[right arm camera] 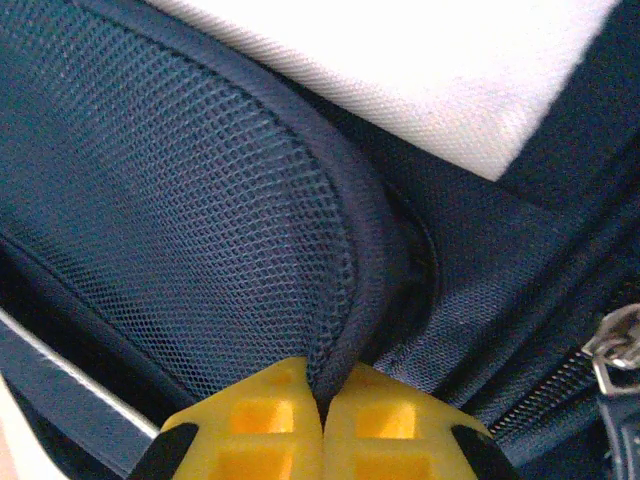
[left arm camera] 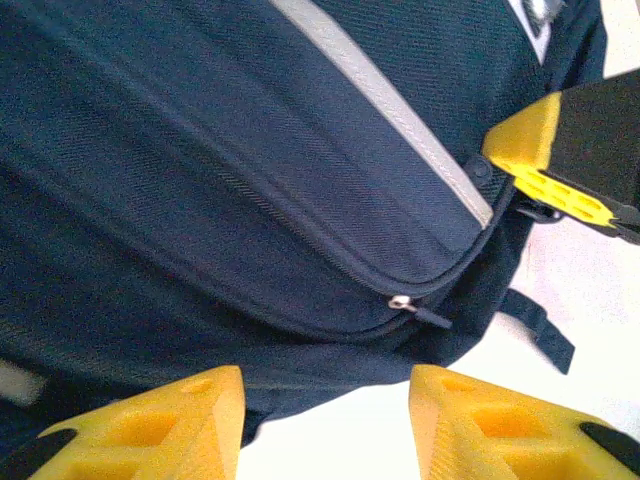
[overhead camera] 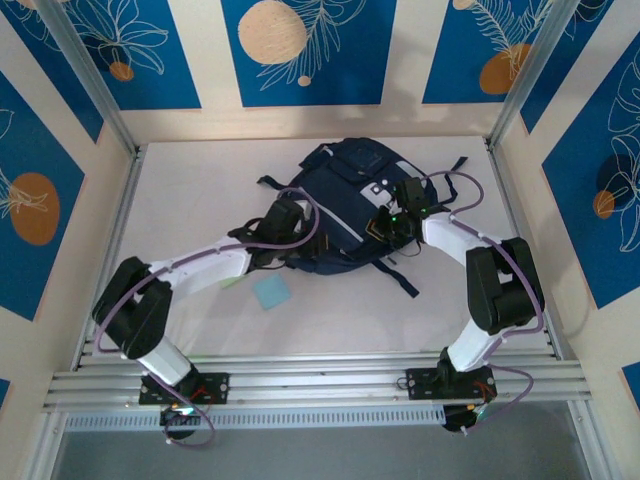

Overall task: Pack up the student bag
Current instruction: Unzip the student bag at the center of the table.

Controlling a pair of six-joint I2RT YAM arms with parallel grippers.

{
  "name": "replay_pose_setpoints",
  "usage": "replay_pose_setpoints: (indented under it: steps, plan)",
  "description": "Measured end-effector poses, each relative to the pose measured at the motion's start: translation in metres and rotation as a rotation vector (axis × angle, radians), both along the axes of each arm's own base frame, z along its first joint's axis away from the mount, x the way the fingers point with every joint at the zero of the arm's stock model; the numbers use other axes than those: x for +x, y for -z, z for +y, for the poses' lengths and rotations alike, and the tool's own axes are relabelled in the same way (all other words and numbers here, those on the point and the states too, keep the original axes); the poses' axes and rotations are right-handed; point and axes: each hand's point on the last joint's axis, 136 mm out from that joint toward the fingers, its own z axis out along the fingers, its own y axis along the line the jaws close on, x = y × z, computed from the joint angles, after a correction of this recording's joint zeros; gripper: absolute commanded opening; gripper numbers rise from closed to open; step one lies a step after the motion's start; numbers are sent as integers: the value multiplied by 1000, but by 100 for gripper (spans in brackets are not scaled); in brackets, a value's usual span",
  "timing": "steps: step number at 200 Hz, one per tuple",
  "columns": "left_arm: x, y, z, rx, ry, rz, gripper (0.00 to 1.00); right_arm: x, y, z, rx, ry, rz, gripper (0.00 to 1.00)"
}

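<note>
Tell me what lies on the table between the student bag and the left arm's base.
A small light blue square lies flat on the table, close to the student bag's near edge, in the top view.

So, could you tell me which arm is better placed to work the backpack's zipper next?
Left, probably: the left fingers stand open with a zipper pull just ahead, while the right fingers are pinched on the backpack's mesh edge.

A small, flat, pale blue square (overhead camera: 271,292) lies on the white table (overhead camera: 190,190), left of centre and nearer the near edge. Around the table's far and side edges stand blue wall panels (overhead camera: 300,50) printed with orange circles and white leaves.
</note>
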Motion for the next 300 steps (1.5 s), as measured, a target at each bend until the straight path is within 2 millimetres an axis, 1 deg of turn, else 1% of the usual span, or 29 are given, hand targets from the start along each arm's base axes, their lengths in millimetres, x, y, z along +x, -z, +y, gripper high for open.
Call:
replay_pose_setpoints:
  steps: [11,32,44,60,85,124,139,158,185,216,228,263,279,289,300]
  plan:
    - [1,0,-9,5,9,-5,49,0,-7,4,13,12,-13,0]
    - [2,2,-23,13,23,-11,50,-1,-28,13,41,38,-52,0]
    - [3,4,-28,17,25,-12,51,-2,-40,17,63,54,-76,0]
    - [4,6,-32,26,22,-13,51,-4,-49,20,94,73,-87,0]
    - [4,9,-37,44,17,-16,52,-6,-47,20,121,114,-77,0]
    - [3,25,-42,96,0,0,50,-8,-40,21,137,157,-69,0]
    - [2,28,-44,118,2,1,49,-9,-38,20,139,171,-65,0]
    - [-2,31,-47,150,2,-8,44,-8,-41,19,150,186,-69,0]
    - [-6,38,-47,192,7,-17,26,-8,-44,19,157,195,-73,0]
    - [-6,46,-47,215,10,-2,10,-9,-43,18,156,200,-75,0]
    - [-6,46,-48,220,17,-3,0,-9,-43,17,155,203,-78,0]
    - [-4,46,-44,239,39,-6,0,-10,-43,12,153,199,-90,0]
    - [-5,43,-43,239,89,-8,0,-11,-44,9,151,170,-96,0]
    - [-3,39,-37,241,116,-12,0,-11,-46,7,151,150,-104,0]
    - [2,34,-25,260,144,-23,0,-11,-48,3,147,124,-118,0]
